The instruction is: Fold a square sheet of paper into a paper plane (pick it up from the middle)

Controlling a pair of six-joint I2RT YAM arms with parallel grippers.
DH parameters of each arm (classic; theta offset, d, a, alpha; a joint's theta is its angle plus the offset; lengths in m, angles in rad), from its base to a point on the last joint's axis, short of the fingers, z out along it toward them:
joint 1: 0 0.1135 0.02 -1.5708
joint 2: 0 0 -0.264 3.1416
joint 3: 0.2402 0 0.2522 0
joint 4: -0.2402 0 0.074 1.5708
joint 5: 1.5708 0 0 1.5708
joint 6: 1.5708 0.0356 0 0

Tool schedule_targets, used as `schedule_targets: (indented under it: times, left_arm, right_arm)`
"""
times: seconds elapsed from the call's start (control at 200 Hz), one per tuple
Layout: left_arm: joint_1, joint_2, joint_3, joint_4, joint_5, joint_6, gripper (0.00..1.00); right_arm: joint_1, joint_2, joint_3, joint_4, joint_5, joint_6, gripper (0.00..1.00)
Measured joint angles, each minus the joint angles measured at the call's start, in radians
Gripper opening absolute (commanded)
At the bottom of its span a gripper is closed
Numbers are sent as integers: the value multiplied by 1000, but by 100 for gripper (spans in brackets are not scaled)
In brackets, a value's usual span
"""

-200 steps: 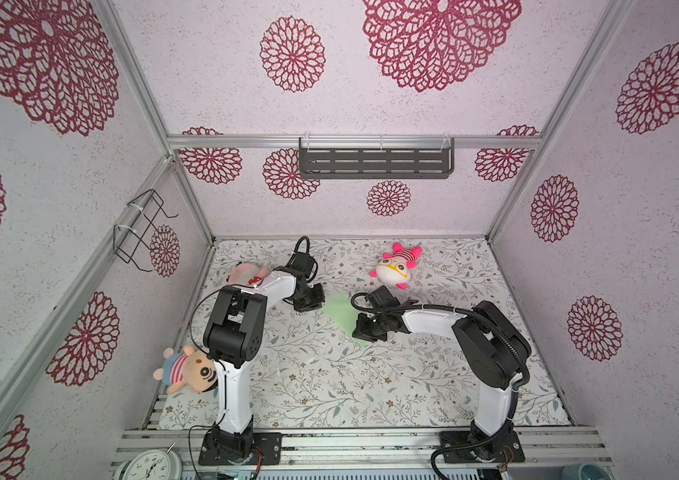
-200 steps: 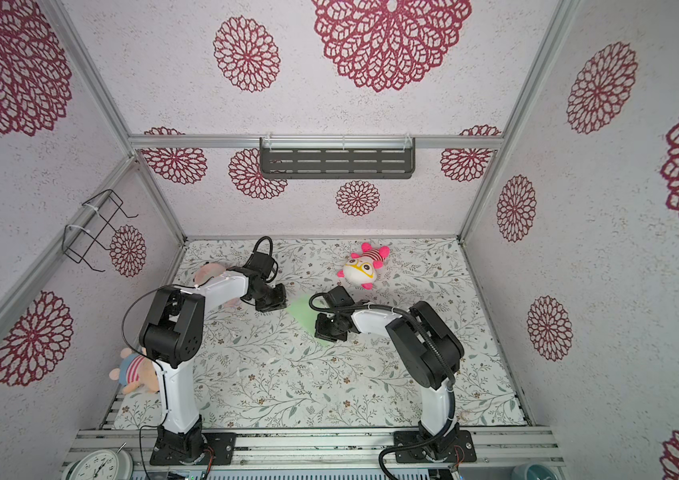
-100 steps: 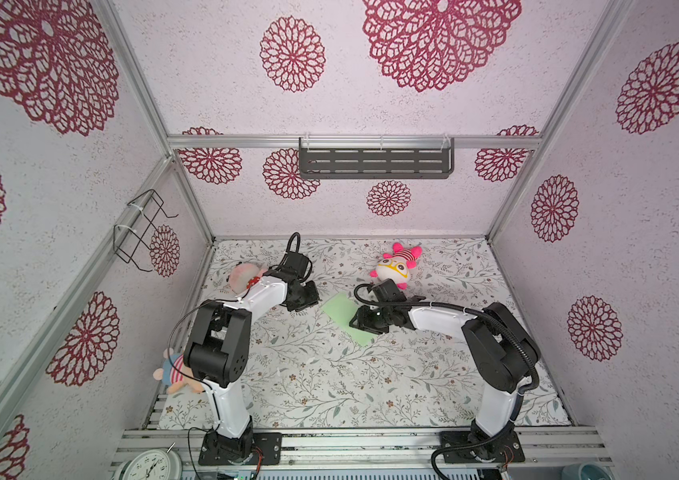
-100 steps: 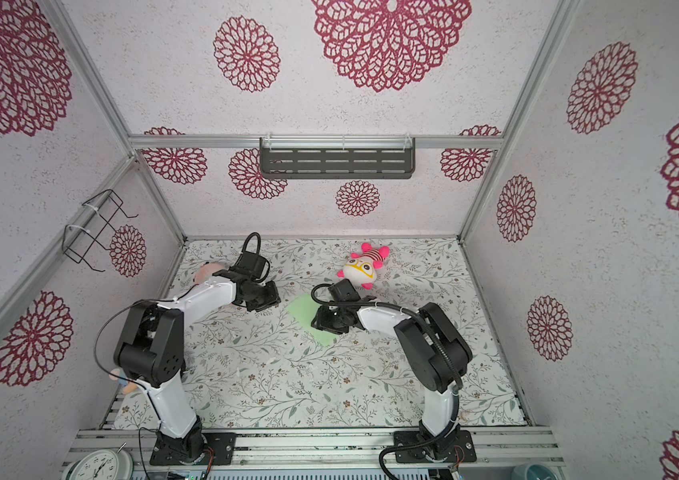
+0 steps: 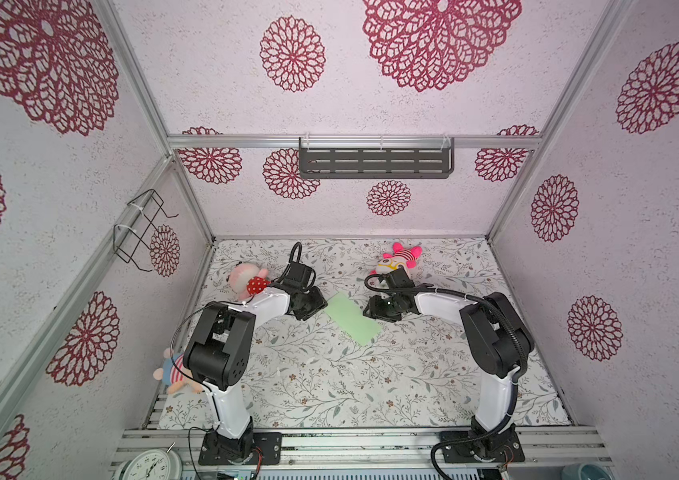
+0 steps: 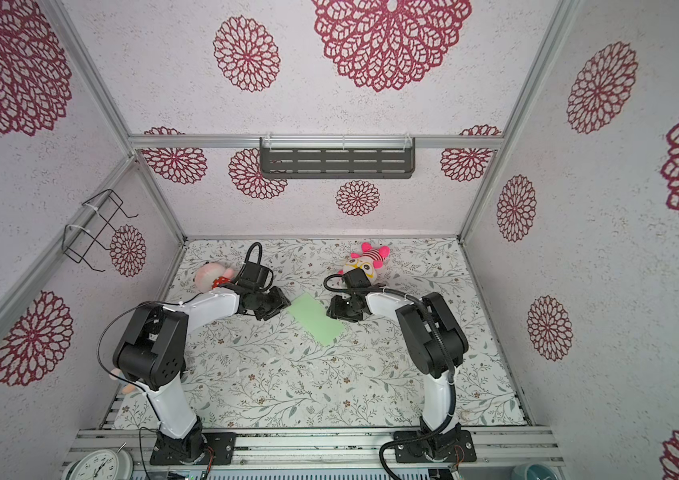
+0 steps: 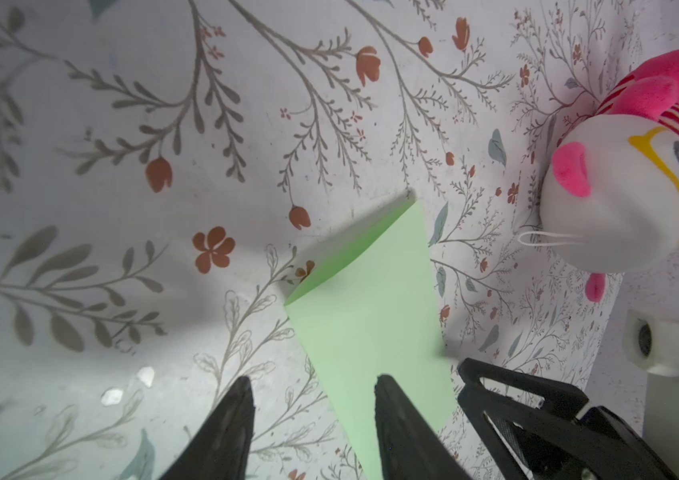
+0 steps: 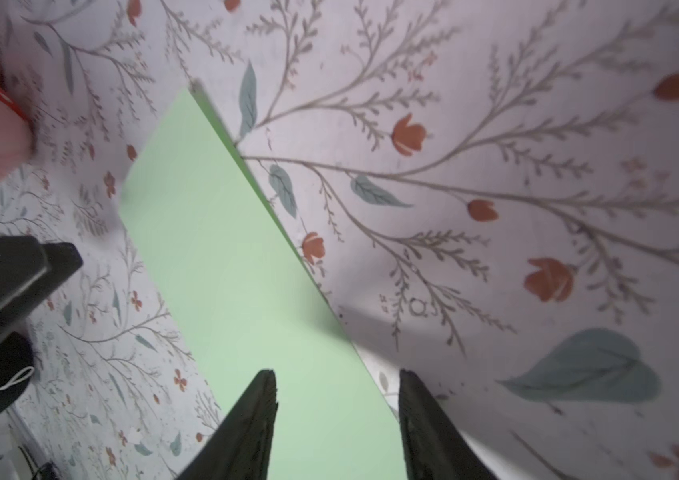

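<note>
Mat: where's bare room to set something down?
Free: wide front mat between left arm base and right arm base, nearer than folded paper. Crowded: back, where left tool and right tool flank the paper, pink-eared plush and strawberry plush behind.

Paper sheet cut off by frame edge in both wrist views, far corner blurred in right wrist view. Striped plush well left of sheet, mostly hidden behind left arm. Pink-eared plush beyond sheet, lower part behind right arm. Clock well nearside of sheet, cropped by frame edge
</note>
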Motion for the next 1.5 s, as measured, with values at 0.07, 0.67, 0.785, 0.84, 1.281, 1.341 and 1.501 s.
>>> schedule_targets:
  times: [0.07, 0.67, 0.785, 0.84, 1.281, 1.341, 1.501]
  left_arm:
    - [-3, 13, 4, 0, 6, -2, 51]
    - [-57, 127, 93, -1, 98, 44, 49]
    - [-66, 140, 116, -33, 97, 72, 48]
    - [-66, 137, 126, -54, 87, 85, 43]
    - [-68, 85, 129, -48, 103, 114, 14]
    - [-68, 115, 148, -53, 104, 114, 13]
    - [-67, 178, 160, -64, 100, 115, 10]
  right_arm:
    - [0, 0, -2, -5, -5, -13, 50]
    - [81, -268, -500, 383, -222, 271, 51]
    - [54, -310, -533, 413, -204, 296, 57]
    - [27, -335, -544, 429, -194, 302, 61]
    - [-69, -230, -472, 549, -206, 304, 61]
    - [-69, -214, -471, 552, -218, 304, 61]
    - [-69, -210, -470, 549, -238, 297, 60]
